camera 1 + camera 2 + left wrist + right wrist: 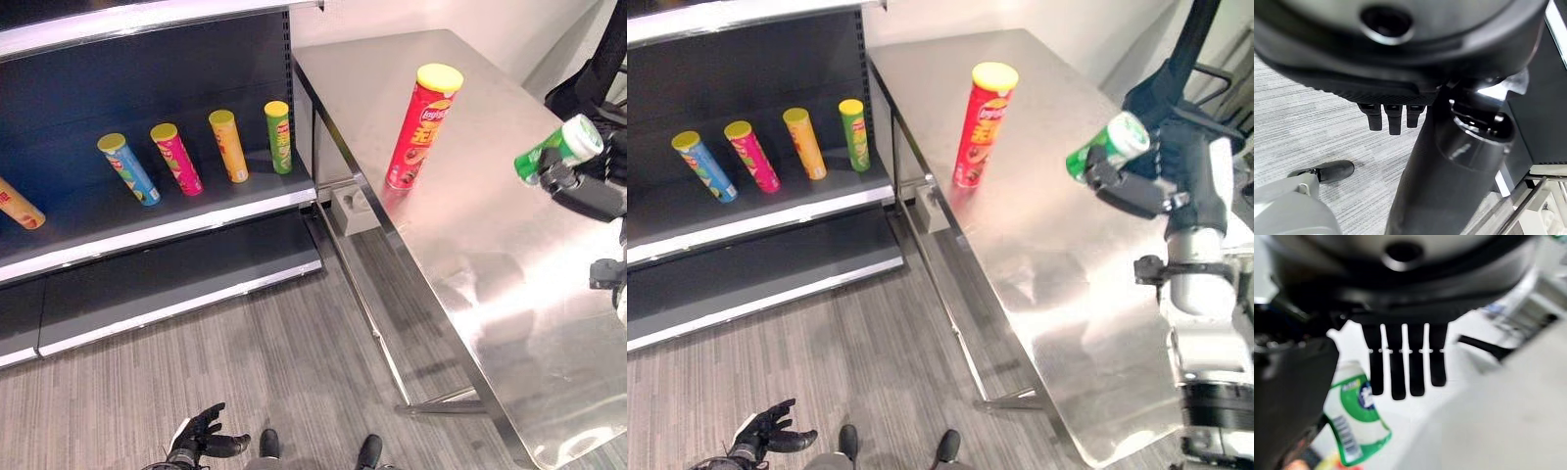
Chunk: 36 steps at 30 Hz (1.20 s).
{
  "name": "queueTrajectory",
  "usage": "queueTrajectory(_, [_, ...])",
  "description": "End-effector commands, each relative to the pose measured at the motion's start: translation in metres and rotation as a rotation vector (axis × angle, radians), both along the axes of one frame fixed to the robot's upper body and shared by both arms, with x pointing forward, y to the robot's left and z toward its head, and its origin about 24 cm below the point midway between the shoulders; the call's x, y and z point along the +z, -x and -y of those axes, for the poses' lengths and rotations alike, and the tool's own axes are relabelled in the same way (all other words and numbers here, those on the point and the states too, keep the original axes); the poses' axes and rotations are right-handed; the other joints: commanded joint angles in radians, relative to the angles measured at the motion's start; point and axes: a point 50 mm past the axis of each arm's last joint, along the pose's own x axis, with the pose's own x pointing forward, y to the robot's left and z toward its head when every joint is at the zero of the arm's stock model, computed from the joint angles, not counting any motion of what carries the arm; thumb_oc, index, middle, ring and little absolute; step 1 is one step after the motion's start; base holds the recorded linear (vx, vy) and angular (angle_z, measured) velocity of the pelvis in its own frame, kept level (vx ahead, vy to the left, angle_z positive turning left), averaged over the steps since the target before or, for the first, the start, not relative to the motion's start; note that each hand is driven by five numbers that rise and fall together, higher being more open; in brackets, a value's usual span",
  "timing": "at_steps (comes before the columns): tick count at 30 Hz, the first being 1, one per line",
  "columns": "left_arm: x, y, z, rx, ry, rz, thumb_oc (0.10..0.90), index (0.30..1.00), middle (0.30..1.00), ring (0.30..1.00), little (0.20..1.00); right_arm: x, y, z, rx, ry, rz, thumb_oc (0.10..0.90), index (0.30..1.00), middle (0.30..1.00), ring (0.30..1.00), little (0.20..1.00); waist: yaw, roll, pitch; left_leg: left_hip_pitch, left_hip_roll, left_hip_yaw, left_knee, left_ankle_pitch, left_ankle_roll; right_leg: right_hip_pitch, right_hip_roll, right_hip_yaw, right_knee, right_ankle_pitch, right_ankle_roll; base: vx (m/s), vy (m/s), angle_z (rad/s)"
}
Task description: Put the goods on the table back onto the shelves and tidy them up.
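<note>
Fingers of the right hand [1136, 191] curled round a green bottle [1105, 145], held tilted above the table [1058, 245], near the red can [983, 122]; left hand [201, 438] hung relaxed, empty; a loose hold might have dropped the bottle.

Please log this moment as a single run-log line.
right hand: shut on green bottle, above table | left hand: open, low | red can: upright on table
</note>
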Motion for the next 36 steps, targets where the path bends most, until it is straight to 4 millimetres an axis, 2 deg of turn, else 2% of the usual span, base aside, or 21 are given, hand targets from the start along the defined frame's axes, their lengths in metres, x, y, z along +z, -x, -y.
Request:
queueTrajectory(1, [0.012,-0.006,-0.016,-0.042,-0.053,0.059,0.8,0.9,0.9,0.9,0.9,0.076,0.028,-0.016,0.131,0.1,0.334,0.4,0.3,0.3,0.3,0.3,0.027,-0.027,-0.092,0.0,0.102,-0.009,0.052,-0.047,-0.065,0.053,0.0,0.002,0.007,-0.139,0.046,0.0,-0.102,0.05])
queueTrajectory(3, [0.012,-0.004,-0.017,-0.024,-0.046,0.057,0.8,0.9,0.9,0.9,0.9,0.086,0.031,-0.03,0.227,0.077,0.407,0.4,0.3,0.3,0.3,0.3,0.044,-0.03,-0.083,-0.018,0.119,-0.023,0.112,-0.066,-0.074,0.065,0.016,-0.001,0.007,-0.154,0.033,-0.03,-0.116,0.05])
queueTrajectory(6, [0.013,-0.006,-0.018,-0.024,-0.045,0.066,0.8,0.9,0.9,0.9,0.9,0.101,0.034,-0.041,0.319,0.062,0.475,0.4,0.3,0.3,0.3,0.3,0.056,-0.041,-0.065,-0.07,0.12,-0.043,0.178,-0.07,-0.081,0.071,0.014,-0.028,0.007,-0.152,0.029,-0.07,-0.046,0.16])
queueTrajectory(9, [0.013,-0.005,-0.017,-0.029,-0.045,0.064,0.8,0.9,0.9,0.9,0.9,0.104,0.034,-0.043,0.346,0.047,0.493,0.4,0.3,0.3,0.3,0.3,0.06,-0.046,-0.069,-0.066,0.132,-0.039,0.15,-0.056,-0.087,0.07,0.015,-0.048,0.007,-0.145,0.033,-0.03,0.01,0.33])
queueTrajectory(10, [0.013,-0.005,-0.018,-0.036,-0.049,0.065,0.8,0.9,0.9,0.9,0.9,0.105,0.034,-0.044,0.357,0.042,0.5,0.4,0.3,0.3,0.3,0.3,0.065,-0.048,-0.072,-0.058,0.148,-0.031,0.129,-0.048,-0.094,0.069,0.021,-0.052,0.007,-0.146,0.038,-0.02,0.041,0.12])
queueTrajectory(12, [0.016,-0.009,-0.02,-0.052,-0.059,0.075,0.8,0.9,0.9,0.9,0.9,0.112,0.034,-0.048,0.369,0.049,0.52,0.4,0.3,0.3,0.3,0.3,0.071,-0.053,-0.073,-0.06,0.184,-0.022,0.057,0.012,-0.115,0.055,0.017,-0.068,0.007,-0.134,0.05,-0.09,0.184,0.13])
queueTrajectory(13, [0.019,-0.016,-0.02,-0.068,-0.071,0.096,0.8,0.9,0.9,0.9,0.9,0.119,0.035,-0.051,0.366,0.074,0.534,0.4,0.3,0.3,0.3,0.3,0.066,-0.054,-0.066,-0.088,0.223,0.014,0.014,0.077,-0.117,0.039,-0.016,-0.098,0.007,-0.118,0.067,-0.09,0.345,0.29])
queueTrajectory(15, [0.021,-0.023,-0.017,-0.083,-0.079,0.117,0.8,0.9,0.9,0.9,0.9,0.125,0.036,-0.053,0.35,0.117,0.532,0.4,0.3,0.3,0.3,0.3,0.048,-0.052,-0.062,-0.128,0.273,0.088,0.008,0.117,-0.113,0.034,-0.05,-0.128,0.007,-0.11,0.083,-0.04,0.365,0.68])
queueTrajectory(16, [0.022,-0.024,-0.017,-0.08,-0.076,0.125,0.8,0.9,0.9,0.9,0.9,0.124,0.035,-0.055,0.35,0.131,0.51,0.4,0.3,0.3,0.3,0.3,0.043,-0.043,-0.072,-0.114,0.285,0.104,0.004,0.086,-0.122,0.044,-0.058,-0.116,0.007,-0.116,0.099,0.05,0.471,0.73])
queueTrajectory(17, [0.02,-0.021,-0.016,-0.091,-0.078,0.11,0.8,0.9,0.9,0.9,0.9,0.122,0.034,-0.053,0.329,0.136,0.498,0.4,0.3,0.3,0.3,0.3,0.04,-0.025,-0.093,-0.11,0.273,0.114,0.002,0.068,-0.129,0.055,-0.089,-0.126,0.007,-0.1,0.116,0.14,0.491,0.37])
queueTrajectory(18, [0.02,-0.02,-0.017,-0.098,-0.082,0.109,0.8,0.9,0.9,0.9,0.9,0.121,0.035,-0.052,0.315,0.146,0.488,0.4,0.3,0.3,0.3,0.3,0.04,-0.022,-0.104,-0.108,0.256,0.114,0.003,0.062,-0.127,0.063,-0.114,-0.131,0.008,-0.088,0.125,0.11,0.539,0.16])
queueTrajectory(20, [0.02,-0.021,-0.019,-0.115,-0.096,0.098,0.8,0.9,0.9,0.9,0.9,0.117,0.034,-0.05,0.291,0.144,0.472,0.4,0.3,0.3,0.3,0.3,0.046,-0.034,-0.116,-0.106,0.202,0.109,0.008,0.04,-0.108,0.076,-0.174,-0.135,0.014,-0.061,0.145,0.13,0.472,0.24])
queueTrajectory(21, [0.022,-0.021,-0.025,-0.126,-0.121,0.093,0.8,0.9,0.9,0.9,0.9,0.114,0.032,-0.05,0.285,0.134,0.471,0.4,0.3,0.3,0.3,0.3,0.059,-0.055,-0.12,-0.102,0.132,0.104,0.013,0.005,-0.07,0.08,-0.245,-0.139,0.04,-0.025,0.167,0.12,0.389,0.35])
queueTrajectory(22, [0.023,-0.021,-0.025,-0.125,-0.122,0.093,0.8,0.9,0.9,0.9,0.9,0.114,0.032,-0.05,0.285,0.133,0.471,0.4,0.3,0.3,0.3,0.3,0.059,-0.057,-0.12,-0.102,0.129,0.105,0.013,0.005,-0.069,0.08,-0.248,-0.138,0.041,-0.025,0.168,0.1,0.45,0.36])
queueTrajectory(27, [0.028,-0.02,-0.042,-0.095,-0.178,0.087,0.8,0.9,0.9,0.9,0.9,0.118,0.027,-0.054,0.262,0.166,0.462,0.4,0.3,0.3,0.3,0.3,0.076,-0.074,-0.11,-0.071,0.005,0.108,0.006,-0.061,0.002,0.024,-0.378,-0.133,0.184,0.072,0.179,0.04,0.336,0.19])
queueTrajectory(28, [0.029,-0.019,-0.045,-0.09,-0.188,0.085,0.8,0.9,0.9,0.9,0.9,0.119,0.027,-0.054,0.259,0.17,0.46,0.4,0.3,0.3,0.3,0.3,0.076,-0.073,-0.108,-0.069,-0.01,0.106,0.004,-0.069,0.011,0.022,-0.382,-0.132,0.207,0.075,0.177,0.05,0.308,0.07])
queueTrajectory(29, [0.03,-0.019,-0.048,-0.084,-0.195,0.085,0.8,0.9,0.9,0.9,0.9,0.12,0.026,-0.054,0.25,0.178,0.453,0.4,0.3,0.3,0.3,0.3,0.069,-0.075,-0.102,-0.063,-0.024,0.097,0.003,-0.08,0.022,0.009,-0.383,-0.108,0.25,0.074,0.173,0.07,0.249,0.16])
queueTrajectory(30, [0.031,-0.021,-0.049,-0.086,-0.199,0.087,0.8,0.9,0.9,0.9,0.9,0.121,0.028,-0.053,0.246,0.185,0.451,0.4,0.3,0.3,0.3,0.3,0.055,-0.078,-0.096,-0.061,-0.038,0.083,0.002,-0.084,0.032,-0.009,-0.362,-0.065,0.277,0.067,0.167,0.05,0.281,0.4])
queueTrajectory(31, [0.032,-0.021,-0.05,-0.077,-0.195,0.087,0.8,0.9,0.9,0.9,0.9,0.125,0.031,-0.051,0.238,0.202,0.454,0.4,0.3,0.3,0.3,0.3,0.037,-0.074,-0.087,-0.056,-0.06,0.078,0.002,-0.074,0.05,-0.048,-0.293,-0.001,0.283,0.024,0.138,0.08,0.249,0.5])
queueTrajectory(33, [0.03,-0.02,-0.049,-0.079,-0.188,0.079,0.8,0.9,0.9,0.9,0.9,0.13,0.034,-0.049,0.238,0.197,0.471,0.4,0.3,0.3,0.3,0.3,0.032,-0.068,-0.084,-0.044,-0.071,0.062,0.002,-0.08,0.056,-0.058,-0.233,0.017,0.258,-0.039,0.117,0.1,0.143,0.44])
queueTrajectory(36, [0.028,-0.021,-0.044,-0.081,-0.166,0.079,0.8,0.9,0.9,0.9,0.9,0.136,0.034,-0.049,0.244,0.202,0.479,0.4,0.3,0.3,0.3,0.3,0.02,-0.067,-0.067,-0.023,-0.085,0.025,0.002,-0.089,0.06,-0.109,-0.148,0.07,0.208,-0.059,0.108,0.13,0.026,0.21])
